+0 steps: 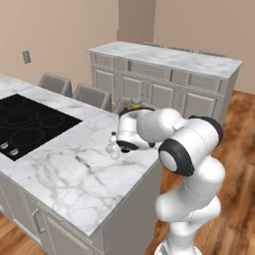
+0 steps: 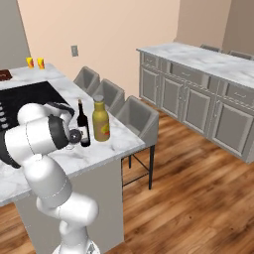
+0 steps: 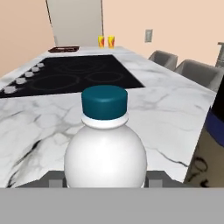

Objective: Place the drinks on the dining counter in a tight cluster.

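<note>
A small clear water bottle (image 3: 105,148) with a dark teal cap stands upright between my fingertips; my gripper (image 3: 105,181) is open around it. From the left base view the water bottle (image 1: 114,147) is on the marble dining counter (image 1: 64,169), near its right end, with the gripper (image 1: 123,146) beside it. A tall dark wine bottle (image 2: 83,126) and an amber-yellow bottle (image 2: 101,121) stand side by side on the dining counter (image 2: 106,149) just past my hand. The wine bottle (image 3: 214,144) fills the hand view's right edge.
A black cooktop (image 1: 25,122) is set into the counter to the left. Grey stools (image 1: 92,95) line the far side. A second marble counter on grey cabinets (image 1: 164,60) stands behind. Two yellow cups (image 3: 106,41) sit at the far end.
</note>
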Motion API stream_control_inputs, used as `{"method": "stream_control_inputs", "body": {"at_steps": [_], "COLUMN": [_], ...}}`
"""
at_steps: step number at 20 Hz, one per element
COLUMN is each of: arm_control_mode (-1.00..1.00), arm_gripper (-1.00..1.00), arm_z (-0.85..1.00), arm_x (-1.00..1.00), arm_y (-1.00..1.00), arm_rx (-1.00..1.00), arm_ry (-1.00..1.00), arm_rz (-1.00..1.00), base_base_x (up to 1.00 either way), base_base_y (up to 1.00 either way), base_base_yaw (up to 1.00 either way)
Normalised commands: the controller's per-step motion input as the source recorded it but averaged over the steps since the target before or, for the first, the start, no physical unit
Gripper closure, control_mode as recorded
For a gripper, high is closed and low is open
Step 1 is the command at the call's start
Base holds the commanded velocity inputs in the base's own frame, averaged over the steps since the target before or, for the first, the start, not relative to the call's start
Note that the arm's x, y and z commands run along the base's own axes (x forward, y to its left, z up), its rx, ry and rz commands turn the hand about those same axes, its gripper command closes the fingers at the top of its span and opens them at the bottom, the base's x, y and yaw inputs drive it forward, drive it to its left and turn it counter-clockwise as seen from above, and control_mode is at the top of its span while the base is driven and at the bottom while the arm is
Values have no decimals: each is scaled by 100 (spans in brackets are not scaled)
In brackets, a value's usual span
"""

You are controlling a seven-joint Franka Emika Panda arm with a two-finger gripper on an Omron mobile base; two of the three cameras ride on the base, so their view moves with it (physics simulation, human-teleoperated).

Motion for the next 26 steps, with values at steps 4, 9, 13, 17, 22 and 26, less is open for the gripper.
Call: {"method": "stream_control_inputs", "body": {"at_steps": [4,9,13,17,22,26], "arm_control_mode": [-100,-100,-100,-100,-100,-100], "arm_gripper": [100,100,100,100,-100,-100], "arm_z": [-17,-19,-14,-1,0,0], "arm_x": [0,0,0,0,0,0], "arm_y": [0,3,1,0,0,0], "arm_rx": [0,0,0,0,0,0], "arm_ry": [0,0,0,0,0,0], "arm_rz": [-7,-6,-3,0,0,0], "base_base_x": [0,0,0,0,0,0], "base_base_y": [0,0,0,0,0,0], "base_base_yaw": [0,0,0,0,0,0]}}
